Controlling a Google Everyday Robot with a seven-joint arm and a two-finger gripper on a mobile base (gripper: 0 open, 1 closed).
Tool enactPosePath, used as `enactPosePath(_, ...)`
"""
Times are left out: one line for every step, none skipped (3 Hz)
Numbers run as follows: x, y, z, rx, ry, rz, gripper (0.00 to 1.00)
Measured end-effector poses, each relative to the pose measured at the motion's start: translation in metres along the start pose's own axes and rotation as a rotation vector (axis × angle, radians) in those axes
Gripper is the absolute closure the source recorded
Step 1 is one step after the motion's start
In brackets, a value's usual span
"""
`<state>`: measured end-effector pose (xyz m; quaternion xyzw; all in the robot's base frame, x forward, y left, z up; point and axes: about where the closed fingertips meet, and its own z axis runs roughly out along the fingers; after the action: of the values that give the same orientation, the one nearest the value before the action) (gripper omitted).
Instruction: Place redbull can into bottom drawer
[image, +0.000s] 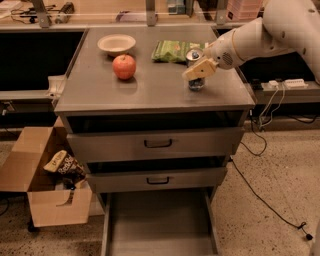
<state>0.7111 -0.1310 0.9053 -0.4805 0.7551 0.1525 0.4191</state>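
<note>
The redbull can stands upright on the grey cabinet top, at the right, just in front of a green bag. My gripper is at the can, reaching in from the right on the white arm. Its beige front part crosses the can's middle, so only the can's silver top and blue base show. The bottom drawer is pulled out under the two upper drawers, a wide shallow grey tray with nothing in it.
A red apple and a white bowl sit on the left of the cabinet top, and a green snack bag behind the can. A cardboard box holding packets stands on the floor at the left. Cables lie at the right.
</note>
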Motion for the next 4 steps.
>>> enactPosePath(-0.003, 0.003, 0.002, -0.011, -0.020, -0.010, 0.60)
enactPosePath(-0.017, 0.014, -0.013, -0.036, -0.072, -0.044, 0.85)
enactPosePath(-0.035, 0.033, -0.048, -0.078, -0.141, -0.098, 1.00)
enactPosePath(-0.043, 0.056, -0.083, -0.164, -0.202, -0.121, 1.00)
